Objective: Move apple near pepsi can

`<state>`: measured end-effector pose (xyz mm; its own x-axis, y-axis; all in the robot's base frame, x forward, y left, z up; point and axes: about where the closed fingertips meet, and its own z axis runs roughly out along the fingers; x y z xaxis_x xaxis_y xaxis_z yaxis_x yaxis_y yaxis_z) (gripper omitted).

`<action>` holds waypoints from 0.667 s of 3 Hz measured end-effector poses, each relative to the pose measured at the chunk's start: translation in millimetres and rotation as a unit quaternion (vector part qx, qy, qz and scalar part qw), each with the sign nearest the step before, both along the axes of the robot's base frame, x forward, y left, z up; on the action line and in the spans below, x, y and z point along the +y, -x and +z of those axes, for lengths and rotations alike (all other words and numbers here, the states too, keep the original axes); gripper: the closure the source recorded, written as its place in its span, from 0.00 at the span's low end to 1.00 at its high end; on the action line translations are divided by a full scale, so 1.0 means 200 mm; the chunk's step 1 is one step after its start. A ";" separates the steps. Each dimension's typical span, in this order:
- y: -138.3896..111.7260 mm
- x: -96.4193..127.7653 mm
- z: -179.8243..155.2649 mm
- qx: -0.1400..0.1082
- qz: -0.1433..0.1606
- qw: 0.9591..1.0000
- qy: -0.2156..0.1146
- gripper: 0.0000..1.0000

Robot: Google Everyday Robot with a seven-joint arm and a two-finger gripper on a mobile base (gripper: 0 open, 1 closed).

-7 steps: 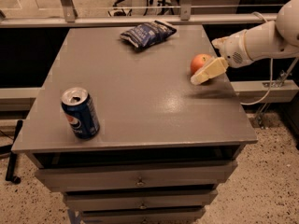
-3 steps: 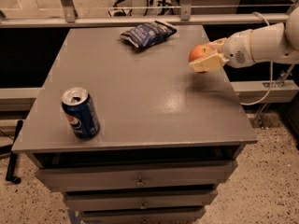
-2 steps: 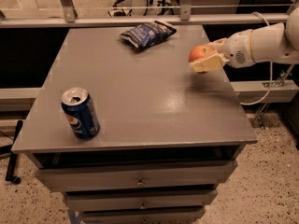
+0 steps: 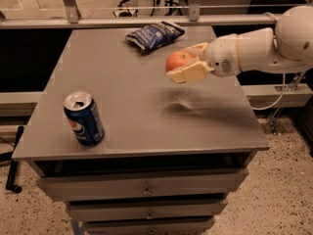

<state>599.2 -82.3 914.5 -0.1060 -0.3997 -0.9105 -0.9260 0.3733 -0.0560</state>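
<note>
The red-orange apple is held between the cream fingers of my gripper, lifted above the grey table, right of its middle. The gripper reaches in from the right on a white arm and is shut on the apple. The dark blue pepsi can stands upright near the table's front left corner, well to the left of and nearer than the apple.
A dark blue crinkled chip bag lies at the back of the table. Drawers sit under the tabletop. A metal rail runs behind the table. The floor is speckled.
The gripper closed on the apple, lifted it off the table's right side, and has carried it leftward toward the middle. The can and chip bag have not moved.
</note>
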 end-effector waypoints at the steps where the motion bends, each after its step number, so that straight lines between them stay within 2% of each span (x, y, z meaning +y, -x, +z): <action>1: 0.16 0.25 0.01 0.002 0.063 0.998 -0.013 1.00; 2: 0.38 0.53 -0.04 0.010 0.137 0.990 -0.015 1.00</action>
